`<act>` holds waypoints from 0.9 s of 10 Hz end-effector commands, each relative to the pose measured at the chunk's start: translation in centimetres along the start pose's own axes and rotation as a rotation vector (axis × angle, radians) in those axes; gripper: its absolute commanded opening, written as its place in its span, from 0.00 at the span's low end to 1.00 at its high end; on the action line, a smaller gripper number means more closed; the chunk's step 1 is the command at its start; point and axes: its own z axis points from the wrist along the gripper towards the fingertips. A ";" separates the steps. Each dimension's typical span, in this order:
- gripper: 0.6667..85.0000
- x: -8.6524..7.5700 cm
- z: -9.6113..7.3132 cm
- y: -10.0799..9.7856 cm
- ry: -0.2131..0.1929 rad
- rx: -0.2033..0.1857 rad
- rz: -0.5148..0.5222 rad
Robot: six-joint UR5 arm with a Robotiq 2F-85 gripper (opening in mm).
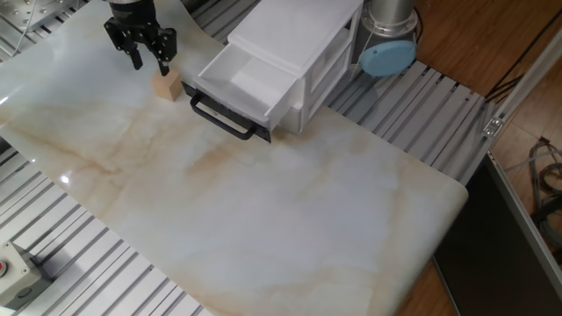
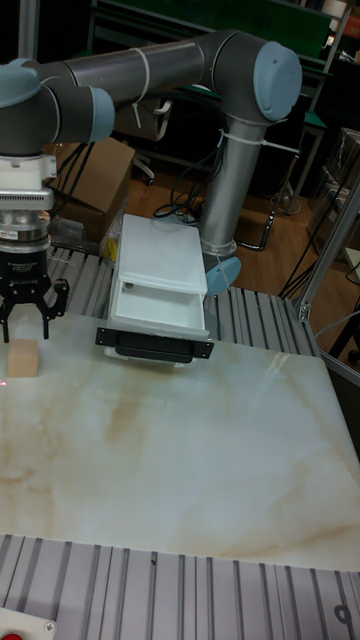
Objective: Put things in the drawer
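A small light-tan wooden cube (image 1: 166, 85) (image 2: 22, 358) rests on the marbled table sheet, just left of the drawer. The white drawer (image 1: 239, 81) (image 2: 157, 307) with its long black bar handle (image 1: 222, 119) (image 2: 155, 347) is pulled out of the white cabinet (image 1: 303, 44) and looks empty inside. My gripper (image 1: 149, 63) (image 2: 24, 330) hangs open just above and slightly behind the cube, fingers pointing down, holding nothing.
A light-blue round disc (image 1: 389, 58) (image 2: 222, 275) sits by the arm's grey base (image 1: 391, 16) behind the cabinet. Ribbed aluminium table (image 1: 439, 114) surrounds the marbled sheet (image 1: 263, 202). A grey box with a red button (image 1: 13, 268) is at the front left corner.
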 end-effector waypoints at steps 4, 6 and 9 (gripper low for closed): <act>0.68 0.3 1.1 -0.8 -0.030 0.000 0.108; 0.68 0.4 1.6 -1.0 -0.031 0.009 0.125; 0.68 0.1 1.9 -1.3 -0.047 0.018 0.139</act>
